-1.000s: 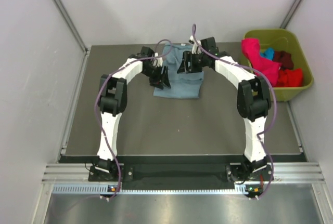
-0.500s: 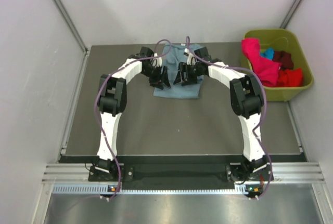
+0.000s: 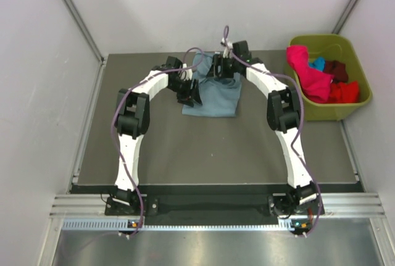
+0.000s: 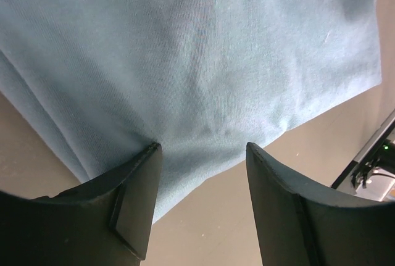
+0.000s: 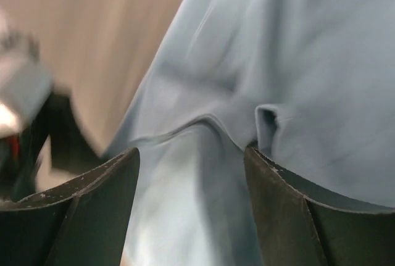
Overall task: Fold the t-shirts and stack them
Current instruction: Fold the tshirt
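At the far middle of the dark surface (image 3: 203, 149) lies the grey-blue t-shirt (image 3: 213, 96), gathered into a rough rectangle with layered edges showing along one side in the left wrist view. No sleeves spread out to either side in the overhead view, so the fold appears to be well begun. The outline is uneven, though, and a raised ridge of cloth shows in the right wrist view, so it does not look finished.

Left hand (image 3: 188, 93): over the shirt's left edge, fingers spread, tips at or just above the cloth near its border, nothing pinched between them.

Right hand (image 3: 221, 68): over the shirt's far portion, fingers likewise spread. The ridge of cloth runs across the gap between them but is not clamped. This view is blurred, so I cannot tell whether the tips touch the fabric.

Olive-green bin (image 3: 353, 110), far right corner: holds a pink t-shirt (image 3: 308, 71) draped over its left rim, a red t-shirt (image 3: 345, 91), a maroon t-shirt (image 3: 336, 68) and a turquoise t-shirt (image 3: 318, 63), all crumpled and unfolded.

Assessment: the task is at an early stage. One garment is part-folded on the surface and no stack exists yet. Outstanding work is to complete and flatten this fold, then to draw out, fold and stack the four shirts in the bin.
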`<state>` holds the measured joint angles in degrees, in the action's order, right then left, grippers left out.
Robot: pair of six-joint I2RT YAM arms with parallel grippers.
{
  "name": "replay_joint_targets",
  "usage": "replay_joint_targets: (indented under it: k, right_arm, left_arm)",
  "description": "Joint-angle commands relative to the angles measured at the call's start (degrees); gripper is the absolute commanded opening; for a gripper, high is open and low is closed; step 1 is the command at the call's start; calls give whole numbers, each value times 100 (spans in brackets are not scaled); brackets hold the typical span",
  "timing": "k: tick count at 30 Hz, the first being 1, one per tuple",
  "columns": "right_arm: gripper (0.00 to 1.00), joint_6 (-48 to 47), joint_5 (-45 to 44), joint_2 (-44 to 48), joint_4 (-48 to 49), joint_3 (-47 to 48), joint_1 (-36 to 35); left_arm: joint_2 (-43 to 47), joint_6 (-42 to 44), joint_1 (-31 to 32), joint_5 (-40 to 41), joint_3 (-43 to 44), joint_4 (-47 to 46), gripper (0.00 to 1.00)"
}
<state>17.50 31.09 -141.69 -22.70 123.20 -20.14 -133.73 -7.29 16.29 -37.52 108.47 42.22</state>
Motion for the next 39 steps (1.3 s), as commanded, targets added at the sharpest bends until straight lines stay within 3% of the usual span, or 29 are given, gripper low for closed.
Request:
replay_joint_targets:
  k: [1,6,12,20,27,39]
  right_arm:
    - [70,-360,-551,-96,503,880,388]
    - [70,-756,-561,666,416,830,467]
    - [69,-739,-148,1835,187,-189,459]
    - [69,-380,300,2497,72,-1374,301]
    - [69,202,574,2050,450,-2046,274]
    - [71,0,143,581,380,-859,528]
  left_arm:
    - [128,237,93,421,-317,305,63]
    - [181,280,111,412,-317,357,63]
    - [190,465,85,421,-195,594,63]
    - [137,518,40,377,-177,779,62]
    - [119,483,40,368,-203,841,62]
    - [251,421,58,544,-782,674,62]
